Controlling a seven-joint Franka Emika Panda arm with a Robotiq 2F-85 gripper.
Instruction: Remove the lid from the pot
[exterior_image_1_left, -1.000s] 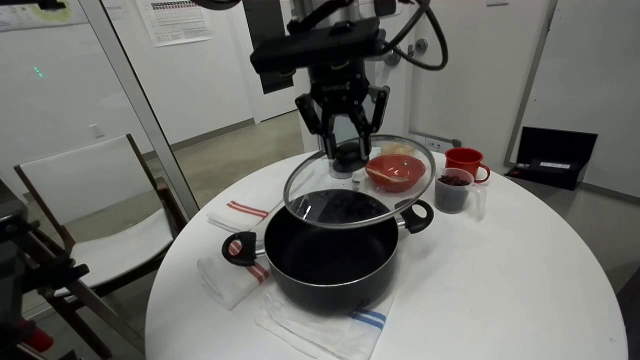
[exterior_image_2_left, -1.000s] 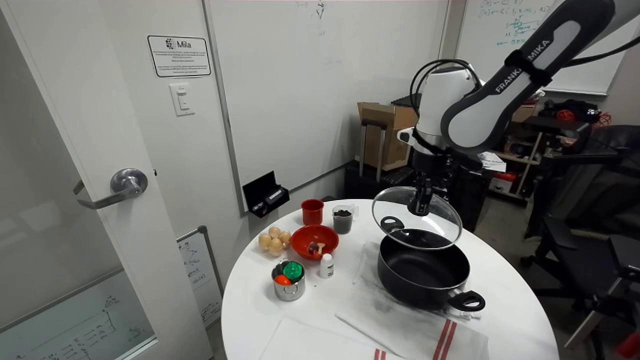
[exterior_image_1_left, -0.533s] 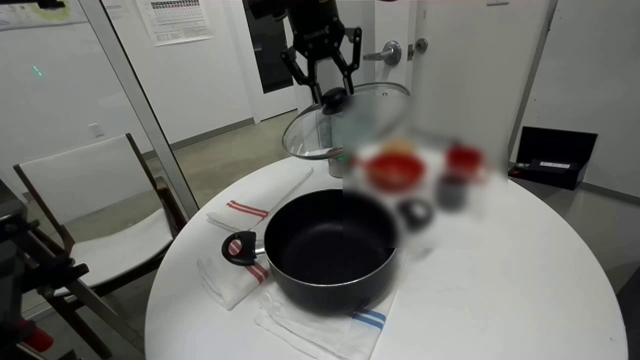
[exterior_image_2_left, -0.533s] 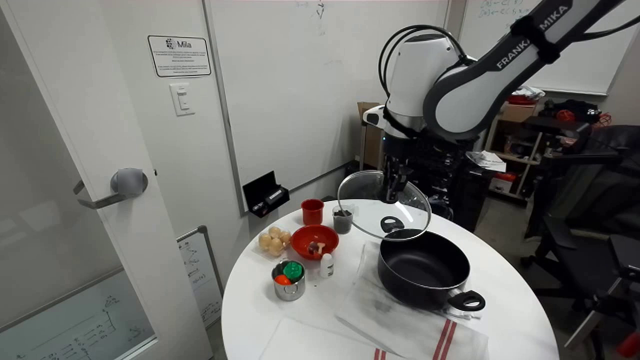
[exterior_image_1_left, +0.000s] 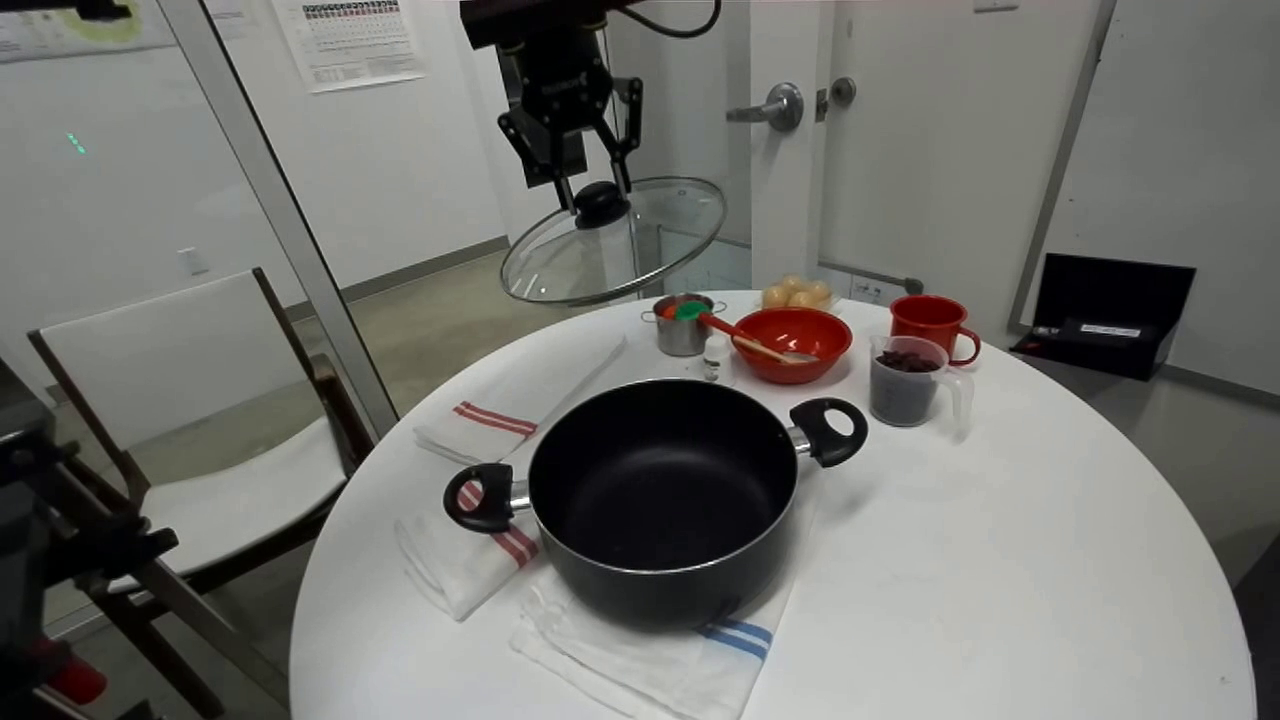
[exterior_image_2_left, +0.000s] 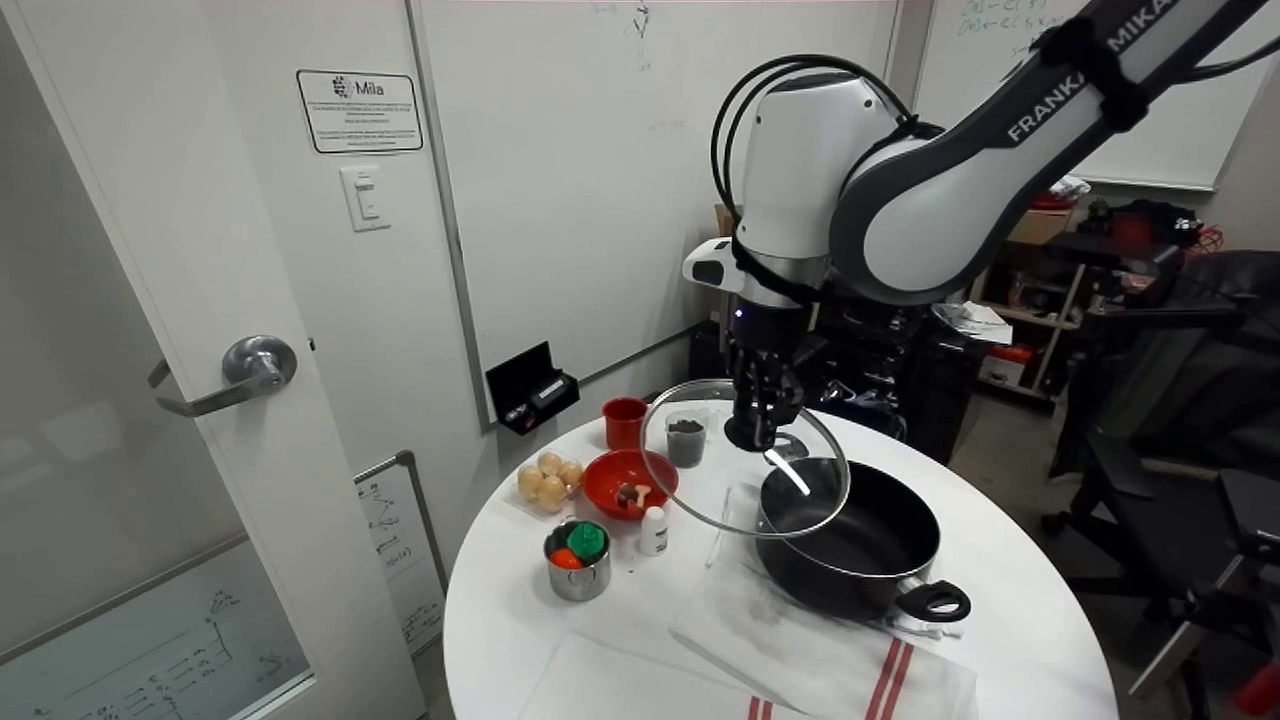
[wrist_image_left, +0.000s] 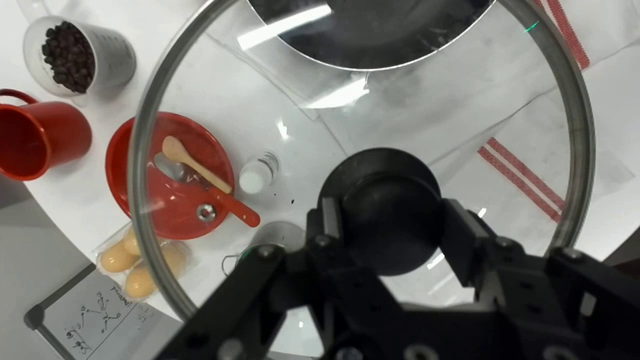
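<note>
Already off: the lid (exterior_image_1_left: 613, 245) hangs in the air, well apart from the pot (exterior_image_1_left: 663, 500), and looks tilted. Fingers (wrist_image_left: 462, 240) clamped on its dark knob (wrist_image_left: 382, 212), one each side. Change over the last second: lid climbs from just above the pot, then swings aside, toward the small steel pot. Whether its edge still overhangs the pot, cannot tell. Reading: removal proper looks done; only a put-down seems left. Pot stands upright and uncovered, at least partly on a blue-striped towel (exterior_image_1_left: 650, 668), no shift seen from the lift. Farther out: white bottle (exterior_image_2_left: 653, 532), small steel pot (exterior_image_1_left: 682, 342), red bowl (exterior_image_1_left: 795, 373), all on the table (exterior_image_1_left: 1010, 560). Judgement: the towels promise a soft, flat landing; nearer the bottle, so wide a lid could knock things over. Tilt probably wants levelling first.
</note>
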